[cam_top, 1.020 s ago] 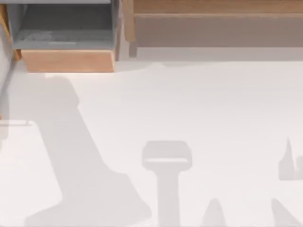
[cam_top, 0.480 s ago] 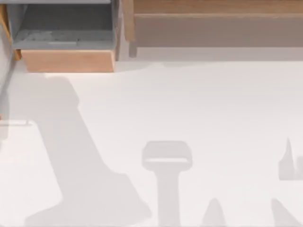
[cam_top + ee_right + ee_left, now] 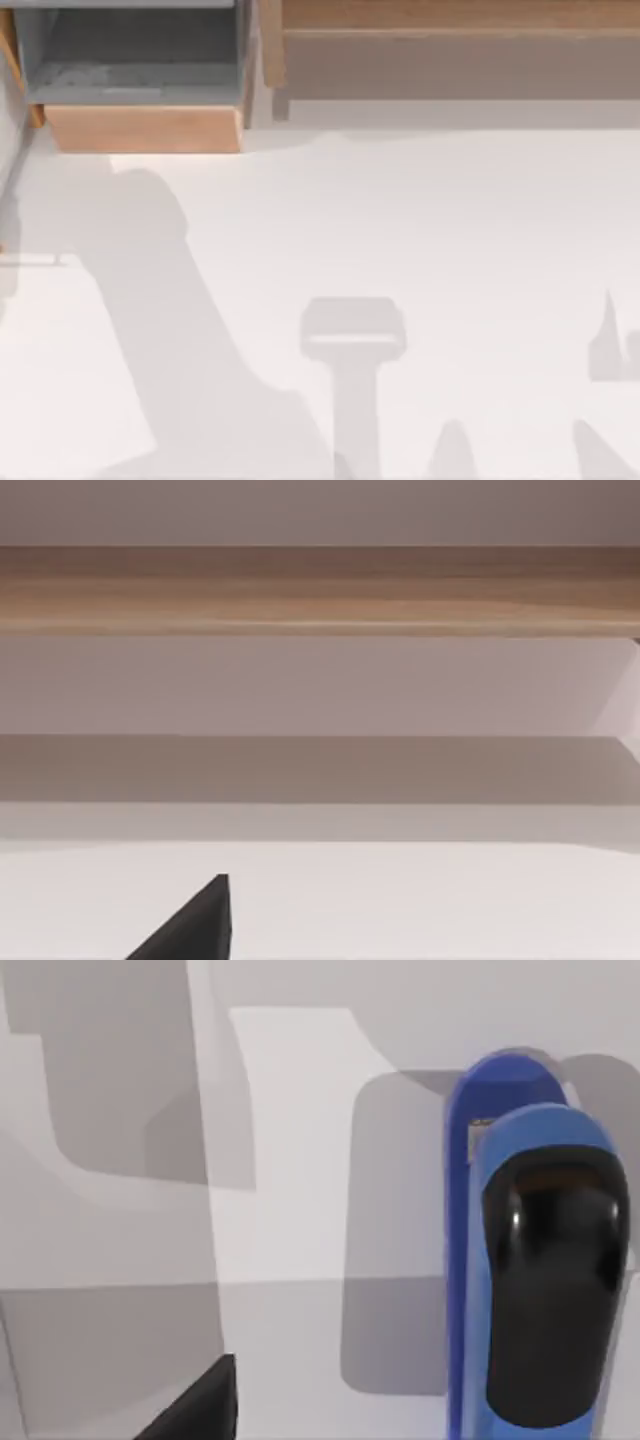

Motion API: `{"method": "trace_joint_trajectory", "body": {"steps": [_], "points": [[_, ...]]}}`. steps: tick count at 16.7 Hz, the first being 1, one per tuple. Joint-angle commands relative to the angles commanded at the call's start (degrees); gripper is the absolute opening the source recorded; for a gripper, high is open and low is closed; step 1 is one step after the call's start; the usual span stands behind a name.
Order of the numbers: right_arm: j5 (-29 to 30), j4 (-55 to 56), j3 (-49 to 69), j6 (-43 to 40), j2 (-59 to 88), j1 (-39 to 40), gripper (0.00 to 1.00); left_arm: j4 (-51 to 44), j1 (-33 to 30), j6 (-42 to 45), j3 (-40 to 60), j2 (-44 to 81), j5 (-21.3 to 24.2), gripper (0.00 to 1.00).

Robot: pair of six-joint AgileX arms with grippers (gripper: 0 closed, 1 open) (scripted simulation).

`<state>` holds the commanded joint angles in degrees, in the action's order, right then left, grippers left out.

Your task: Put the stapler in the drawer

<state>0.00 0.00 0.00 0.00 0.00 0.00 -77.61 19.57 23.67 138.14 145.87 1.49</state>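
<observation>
The drawer (image 3: 145, 128) stands pulled open at the table's far left corner, with grey inner walls and a light-wood front panel. In the left wrist view the stapler (image 3: 535, 1260) looms large, blue with a rounded black end, lying on the white table and casting a shadow beside it. One black fingertip (image 3: 200, 1410) of my left gripper shows off to the side of the stapler, not touching it. A black fingertip (image 3: 195, 925) of my right gripper hangs over bare table, facing a wooden ledge.
A long wooden shelf (image 3: 450, 40) runs along the back edge, right of the drawer. Arm shadows (image 3: 190, 350) lie across the white tabletop.
The left arm's shadow on the table has slid to the right and toward the near edge. The drawer and the right arm's shadow stay put.
</observation>
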Motion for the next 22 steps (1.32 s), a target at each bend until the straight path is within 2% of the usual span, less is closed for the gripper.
{"method": "trace_joint_trajectory", "body": {"steps": [4,9,16,22], "points": [[0.00,0.00,0.00,0.00,0.00,0.00,1.00,9.56,2.16,8.97,-8.28,-10.43,3.26,1.00],[0.00,0.00,0.00,0.00,0.00,0.00,1.00,31.14,10.27,24.73,-23.87,-23.02,7.36,1.00],[0.00,0.00,0.00,0.00,0.00,0.00,1.00,71.98,23.84,48.30,-53.37,-33.27,13.72,1.00],[0.00,0.00,0.00,0.00,0.00,0.00,1.00,109.95,28.76,62.61,-80.78,-33.97,22.10,1.00]]}}
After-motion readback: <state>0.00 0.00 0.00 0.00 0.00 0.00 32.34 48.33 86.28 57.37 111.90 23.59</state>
